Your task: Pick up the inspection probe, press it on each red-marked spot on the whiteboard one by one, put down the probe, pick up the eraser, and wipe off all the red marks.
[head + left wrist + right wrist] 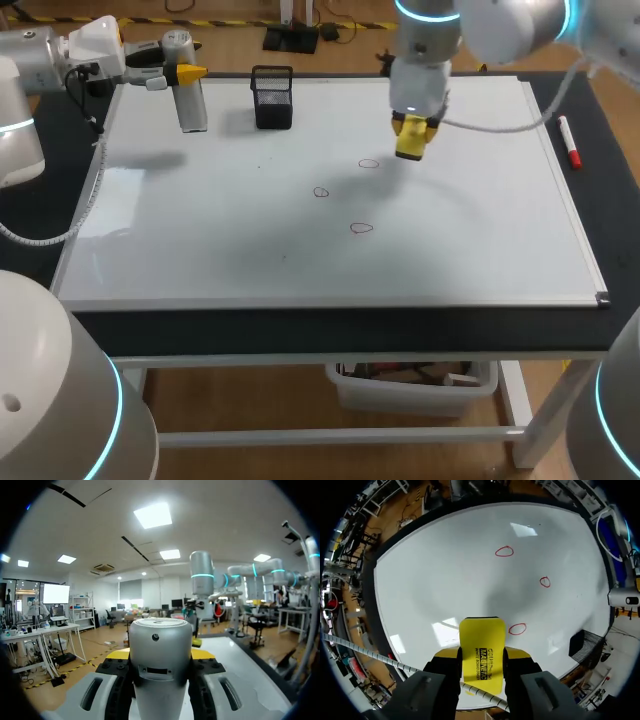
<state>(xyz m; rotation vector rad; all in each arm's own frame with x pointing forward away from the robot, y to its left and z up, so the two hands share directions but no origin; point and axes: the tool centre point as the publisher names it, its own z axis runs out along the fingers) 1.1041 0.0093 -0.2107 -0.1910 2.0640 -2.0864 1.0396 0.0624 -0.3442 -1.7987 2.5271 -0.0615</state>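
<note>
Yellow flat block eraser (481,641) held over the white whiteboard (200,230), marks not yet wiped.
Nearest, three red ringed marks (361,228) sit untouched. By the farthest, the right gripper (481,661) clamps the eraser's narrow sides; it looks light, stiff and easy to grip. Far left, the left gripper (160,654) grips the silver cylindrical probe (190,100).

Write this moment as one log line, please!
left gripper shut on probe | right gripper shut on eraser over whiteboard | red marks: three unwiped

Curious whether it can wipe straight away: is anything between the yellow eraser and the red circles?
Nothing visible does. The eraser in the right gripper hangs over bare whiteboard, the three red marks lie open ahead; the black mesh cup stands well aside.
</note>
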